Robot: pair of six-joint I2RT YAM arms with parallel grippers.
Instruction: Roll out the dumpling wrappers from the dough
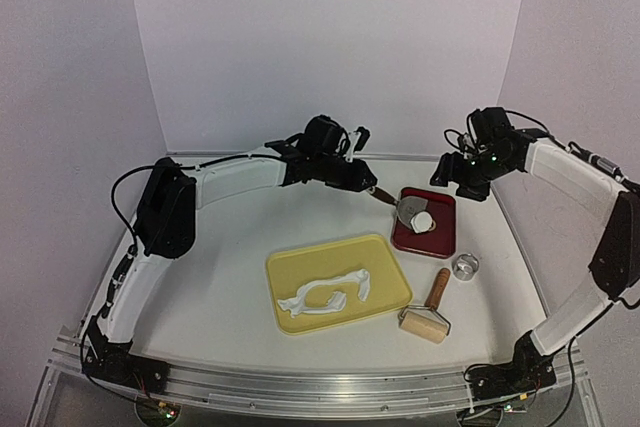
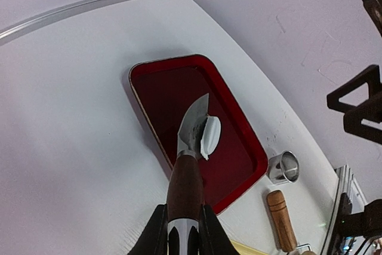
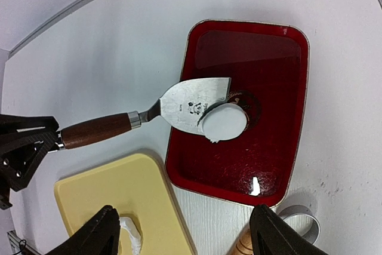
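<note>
Gently: we judge the dumpling wrapper (image 3: 224, 122) limp and tearable, best lifted from beneath. Our left tool (image 2: 182, 214) pinches the spatula (image 3: 191, 107); our right tool (image 3: 184, 214) hangs spread.

Two arms stand at the counter (image 1: 230, 297): the left arm (image 1: 230, 179) and the right arm (image 1: 580, 172). Each carries one tool, so two in all: the left tool (image 2: 182, 231) and the right tool (image 3: 188, 234). There are two trays: one yellow tray (image 1: 300, 262) and one red tray (image 1: 425, 244). There is one spatula (image 3: 191, 106), one round dumpling wrapper (image 3: 224, 122), one ragged strip of dough (image 1: 325, 294), one steel ring cutter (image 1: 465, 267) and one wooden-handled roller (image 1: 430, 309).
</note>
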